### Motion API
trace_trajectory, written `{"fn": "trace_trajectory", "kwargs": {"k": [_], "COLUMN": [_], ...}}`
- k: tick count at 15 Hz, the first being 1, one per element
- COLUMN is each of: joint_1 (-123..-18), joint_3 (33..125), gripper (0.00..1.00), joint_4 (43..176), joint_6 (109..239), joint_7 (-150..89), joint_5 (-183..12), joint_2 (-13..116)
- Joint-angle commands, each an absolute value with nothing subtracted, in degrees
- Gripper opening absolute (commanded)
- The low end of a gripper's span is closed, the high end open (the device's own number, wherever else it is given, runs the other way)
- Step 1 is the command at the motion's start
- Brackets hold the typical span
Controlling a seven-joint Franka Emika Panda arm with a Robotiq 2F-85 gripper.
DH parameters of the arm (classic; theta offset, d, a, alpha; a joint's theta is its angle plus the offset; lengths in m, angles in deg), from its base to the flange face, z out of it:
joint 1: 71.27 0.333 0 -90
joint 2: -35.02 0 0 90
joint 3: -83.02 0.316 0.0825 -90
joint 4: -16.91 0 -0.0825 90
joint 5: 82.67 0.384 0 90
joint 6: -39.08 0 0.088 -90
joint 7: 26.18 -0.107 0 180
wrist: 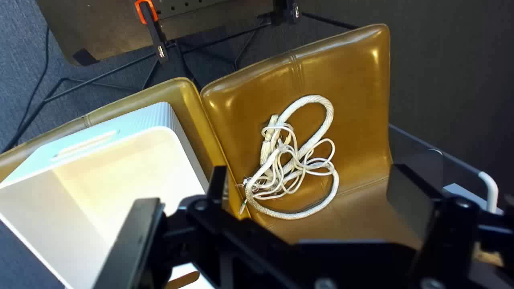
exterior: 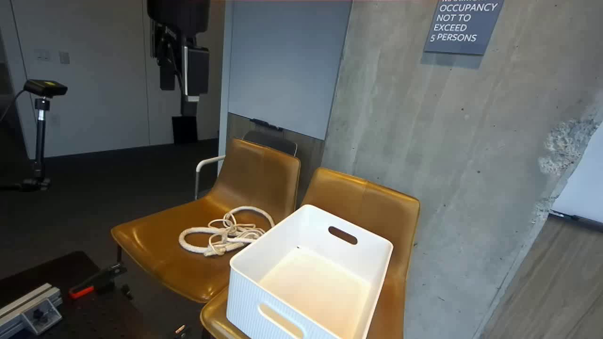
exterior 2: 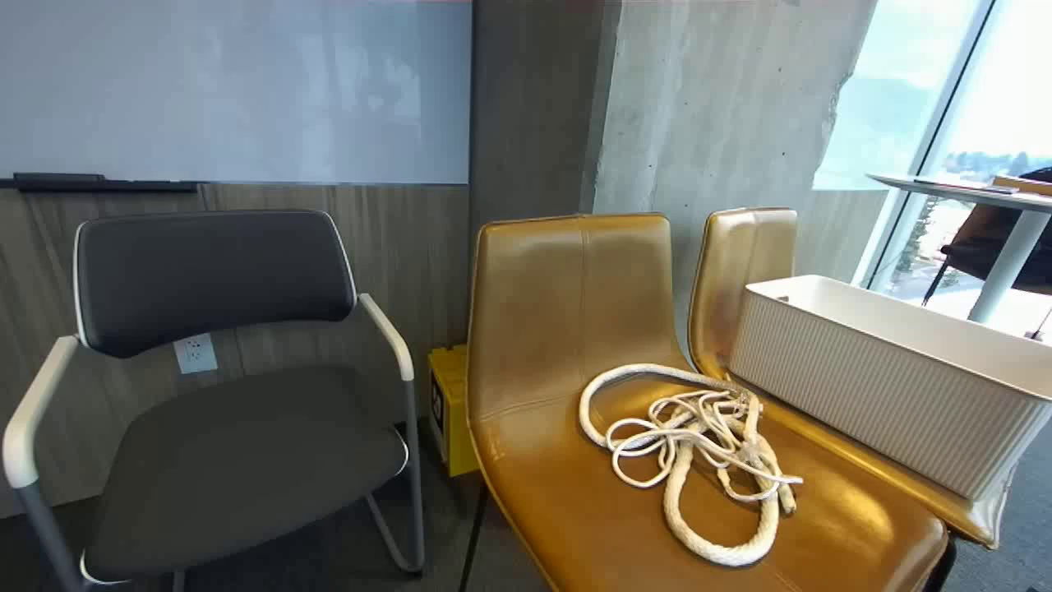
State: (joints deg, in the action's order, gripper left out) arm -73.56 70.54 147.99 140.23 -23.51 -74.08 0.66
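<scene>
Wrist view: we see the gripper spread apart, empty. Right of the bin, a chair seat supports our slack rope

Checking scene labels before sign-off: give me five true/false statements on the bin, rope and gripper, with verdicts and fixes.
1. The ribbed storage bin has handle cut-outs in opposite walls. True.
2. The off-white rope lies tangled on a tan armless chair. True.
3. The rope is inside the bin. False: it lies outside, on that chair.
4. The gripper is open, not gripping the rope. True.
5. The bin is upside down. False: its open top faces up.
</scene>
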Motion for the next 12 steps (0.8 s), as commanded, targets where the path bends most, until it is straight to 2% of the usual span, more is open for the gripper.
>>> {"fn": "trace_trajectory", "kwargs": {"k": [1, 7, 12], "joint_1": [-75.2, -74.9, -70.5], "joint_3": [71.7, 72.4, 82.8], "gripper": [1.00, 1.00, 1.00], "joint_4": [147.7, 147.9, 151.4], "joint_6": [140.0, 140.8, 152.4], "joint_7": [-22.8, -23.3, -29.8], "joint_5": [-73.3, -72.9, -67.5], "joint_2": [0.9, 0.7, 3.1]}}
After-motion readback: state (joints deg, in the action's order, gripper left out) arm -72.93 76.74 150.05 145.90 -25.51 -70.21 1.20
